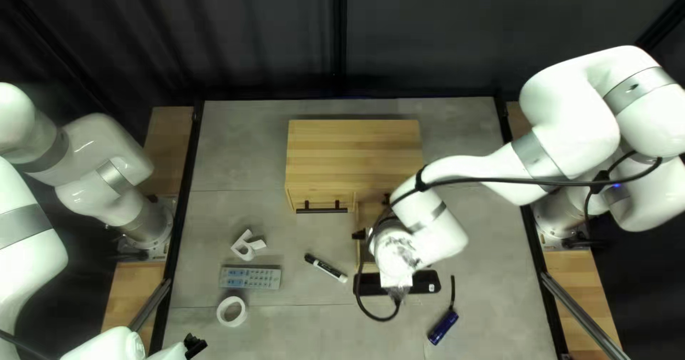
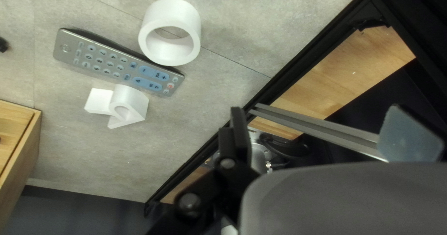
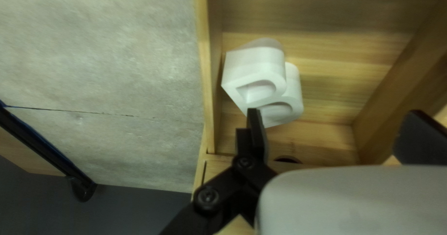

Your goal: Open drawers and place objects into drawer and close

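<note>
Well, the bench carries a wooden cabinet midway between its left and right edges, towards the far edge. The cabinet's left drawer is shut; its right one, the open drawer, is pulled out towards the near edge.

My right gripper is above that open drawer, fingers spread wide with nothing gripped. My left gripper is at the bench's near left corner, released too, its fingers well apart.

A flat black object lies at the front of the open drawer, partly hidden by my right arm. Towards the left edge lies a grey remote, with a thick white ring just beside it on the near-corner side. A blue flashlight with a black strap lies near the near edge, towards the right corner. Between remote and open drawer is a marker pen.

A white two-looped piece sits inside the open drawer, close to one side wall; a small white angular piece lies on the bench, beyond the remote.
</note>
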`<state>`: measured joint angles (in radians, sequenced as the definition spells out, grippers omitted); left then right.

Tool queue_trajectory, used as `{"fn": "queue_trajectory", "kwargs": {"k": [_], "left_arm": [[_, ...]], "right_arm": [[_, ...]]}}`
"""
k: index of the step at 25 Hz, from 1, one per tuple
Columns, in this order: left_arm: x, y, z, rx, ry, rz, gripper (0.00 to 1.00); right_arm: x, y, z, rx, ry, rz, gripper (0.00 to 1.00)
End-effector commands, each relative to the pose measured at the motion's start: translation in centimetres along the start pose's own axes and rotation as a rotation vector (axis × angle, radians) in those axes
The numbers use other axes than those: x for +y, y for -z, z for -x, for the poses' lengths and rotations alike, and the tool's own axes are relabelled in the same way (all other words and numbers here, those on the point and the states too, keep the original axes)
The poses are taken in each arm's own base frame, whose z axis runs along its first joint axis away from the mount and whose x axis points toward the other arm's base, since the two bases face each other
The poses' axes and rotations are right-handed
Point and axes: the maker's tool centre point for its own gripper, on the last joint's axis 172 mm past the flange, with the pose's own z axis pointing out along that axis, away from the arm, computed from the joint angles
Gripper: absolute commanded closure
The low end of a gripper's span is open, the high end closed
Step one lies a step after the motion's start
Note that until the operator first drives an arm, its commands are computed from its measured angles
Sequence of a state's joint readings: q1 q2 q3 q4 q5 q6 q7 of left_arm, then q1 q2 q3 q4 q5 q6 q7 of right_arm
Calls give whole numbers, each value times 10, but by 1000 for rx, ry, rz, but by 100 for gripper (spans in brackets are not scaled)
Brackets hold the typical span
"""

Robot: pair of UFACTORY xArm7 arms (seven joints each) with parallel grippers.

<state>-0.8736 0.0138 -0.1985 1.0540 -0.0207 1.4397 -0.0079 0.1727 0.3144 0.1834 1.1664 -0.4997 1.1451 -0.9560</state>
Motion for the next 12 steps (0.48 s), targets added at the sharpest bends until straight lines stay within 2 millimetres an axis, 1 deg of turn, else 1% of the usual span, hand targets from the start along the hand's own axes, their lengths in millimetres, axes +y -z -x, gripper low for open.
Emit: {"fn": "queue_trajectory", "kwargs": {"k": [1, 7, 12], "left_arm": [[0, 0, 0, 0, 0, 0, 0], [0, 0, 0, 0, 0, 0, 0], [0, 0, 0, 0, 0, 0, 0]], "right_arm": [[3, -2, -11, 9, -2, 24, 97], [10, -8, -8, 9, -21, 32, 98], [15, -25, 1, 9, -35, 31, 98]]}}
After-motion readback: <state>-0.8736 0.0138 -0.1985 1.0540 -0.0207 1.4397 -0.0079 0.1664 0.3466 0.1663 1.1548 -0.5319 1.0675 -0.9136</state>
